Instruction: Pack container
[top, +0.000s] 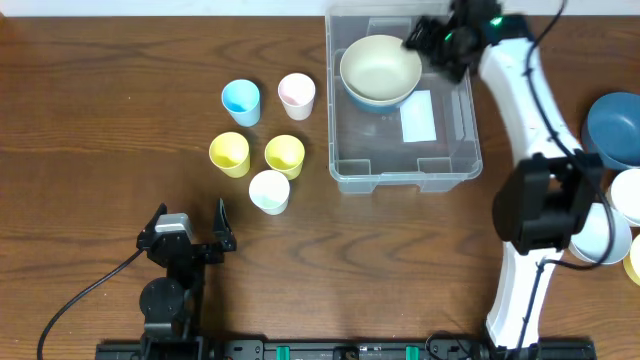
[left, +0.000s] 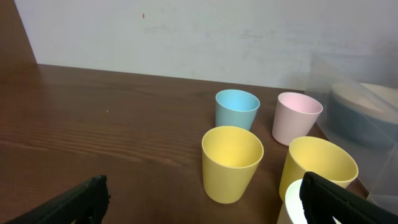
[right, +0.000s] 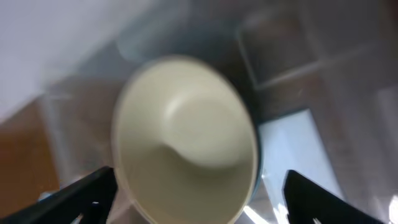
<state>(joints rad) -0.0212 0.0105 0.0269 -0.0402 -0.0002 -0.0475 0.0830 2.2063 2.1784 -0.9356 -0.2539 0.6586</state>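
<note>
Black fingertips (left: 74, 202) of the left gripper (top: 190, 216) are framing the left wrist view, standing spread wide and pinching nothing, touching nothing, low over the bare wooden table (top: 90, 110). Just ahead of them five small cups are standing upright in a loose cluster: one blue cup (top: 240, 100), one pink cup (top: 296, 95), two yellow cups (top: 229, 153) (top: 284, 155) and one whitish cup (top: 268, 190).

To the cups' right the container (top: 400, 172) is sitting on the table, one white label (top: 417, 117) showing on its base; no writing on it is showing legibly. One bowl (top: 380, 68), cream inside and blue outside, is resting in the container's far part, partly over the label.

Over that bowl's rim the right gripper (top: 427, 48) is hovering, its fingers (right: 81, 196) standing well apart at the bowl's right edge and gripping nothing.

At the table's right edge one dark blue bowl (top: 615, 128) is sitting near paler dishes (top: 605, 240), which the arm is partly hiding, so their count is unclear.
</note>
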